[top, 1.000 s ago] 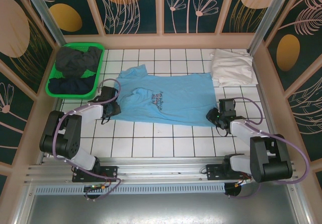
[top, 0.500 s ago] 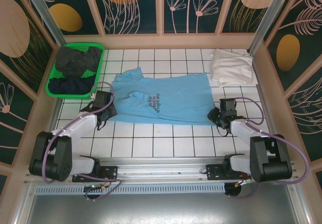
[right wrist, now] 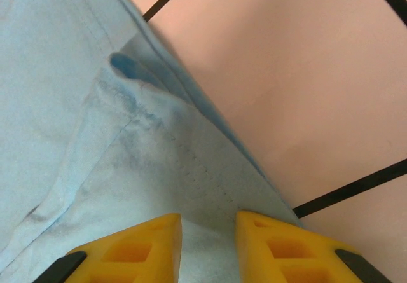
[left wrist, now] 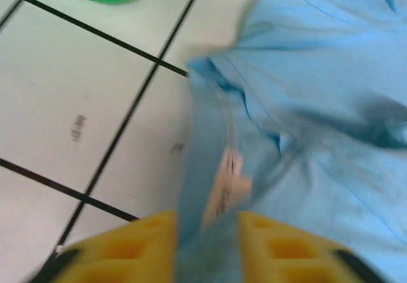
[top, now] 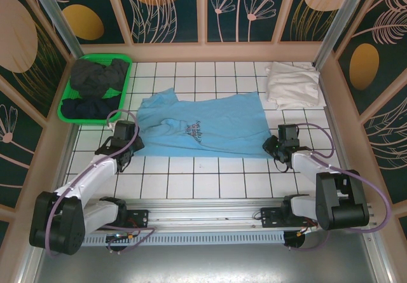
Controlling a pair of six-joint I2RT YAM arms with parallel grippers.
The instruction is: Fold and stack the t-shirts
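The light sky-blue t-shirt lies spread across the middle of the white tiled table, with its printed text facing up and wrinkled. My left gripper is part open above its left edge, where a collar fold and a small label run between the yellow fingers. My right gripper is part open at the shirt's near right hem corner, and the fabric passes between its fingers. A folded white t-shirt sits at the back right. Dark t-shirts are piled at the back left.
The dark shirts fill a green plastic basket in the back left corner, close to my left gripper. Wooden walls enclose the table on three sides. Bare tiles stretch between the blue shirt and the arm bases.
My left arm has swung outward to the left, pulling the shirt's left edge with it. The shirt has shifted left. The right gripper has barely moved.
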